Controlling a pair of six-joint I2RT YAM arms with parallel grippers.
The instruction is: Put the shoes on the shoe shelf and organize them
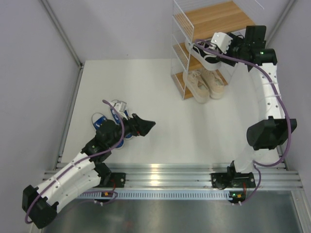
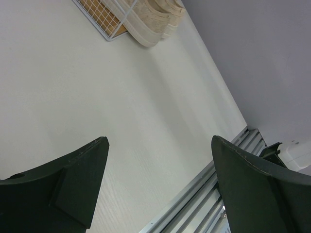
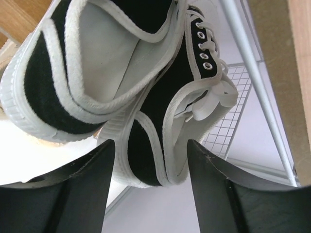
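two black shoes (image 1: 204,52) were logged on the middle tier of the shoe shelf (image 1: 214,19), heels at the right claw (image 3: 150,145), jaws parted. beige pair (image 1: 206,85): bottom tier. blue pair (image 1: 99,119): on desk (image 1: 146,87) beside left claw (image 2: 159,140), spread wide.

No readable txt, labels, brands, nos. or signs in any view — nothing legible.

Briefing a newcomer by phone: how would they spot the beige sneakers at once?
Find the white wire shoe shelf at the table's far edge. The beige sneakers sit side by side on its lowest tier. Black sneakers sit above them, blue sneakers on the table.
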